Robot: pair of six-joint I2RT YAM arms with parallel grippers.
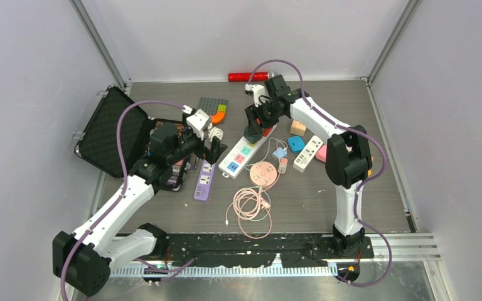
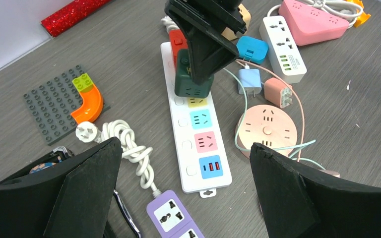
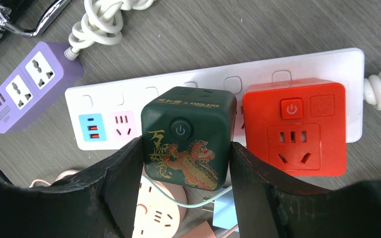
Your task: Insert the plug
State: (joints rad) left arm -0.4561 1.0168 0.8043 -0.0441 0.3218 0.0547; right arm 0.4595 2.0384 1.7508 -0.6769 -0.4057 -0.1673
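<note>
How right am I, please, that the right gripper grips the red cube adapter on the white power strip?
No: the right wrist view shows the right gripper gripping the dark green cube adapter on the white power strip, beside the red cube adapter.

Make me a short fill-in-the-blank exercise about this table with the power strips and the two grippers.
The right gripper grips the green cube; the other cube on the white strip is ____.
The left gripper is ____.
The round socket is ____ in colour.
Missing words: red, open, pink.
</note>
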